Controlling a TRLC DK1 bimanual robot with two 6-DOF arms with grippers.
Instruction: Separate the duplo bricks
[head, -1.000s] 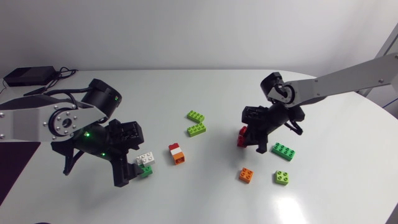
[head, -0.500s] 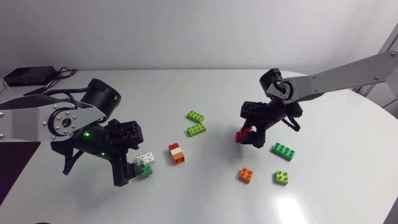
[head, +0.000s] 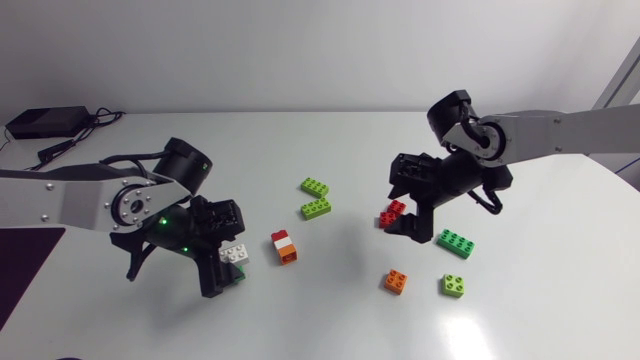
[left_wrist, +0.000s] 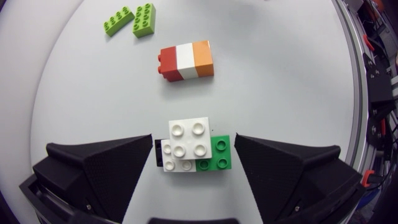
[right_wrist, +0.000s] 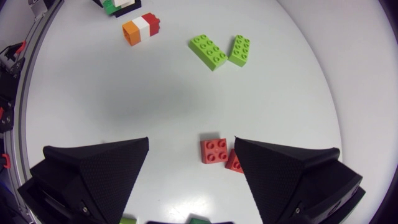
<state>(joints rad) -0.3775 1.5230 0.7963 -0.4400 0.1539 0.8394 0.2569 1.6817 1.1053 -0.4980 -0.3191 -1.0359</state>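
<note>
1. White table (head: 330, 335) carries bricks scattered between both arms. By my reading, about half the job is done.
2. At the near left, the left gripper (left_wrist: 193, 140) sits low with its fingers spread, straddling the white-green-black stack (left_wrist: 194, 148). Each finger is just beside the stack, and I see no firm pinch. This stack is joined, so it remains to be pulled apart.
3. Right of centre, the right gripper (right_wrist: 191, 142) hovers with its fingers spread and holds nothing. Two red bricks (right_wrist: 216, 150) lie under it side by side, one partly hidden by a finger. They look parted, though I cannot be sure.
4. Mid-table, the red-white-orange stack (head: 285, 247) lies on its side, joined and well apart from both grippers. It is also left to do.
5. Singles that need nothing more: two lime bricks (head: 317, 208) near each other, a green brick (head: 455, 242), an orange brick (head: 396, 281) and a small lime brick (head: 453, 286).
</note>
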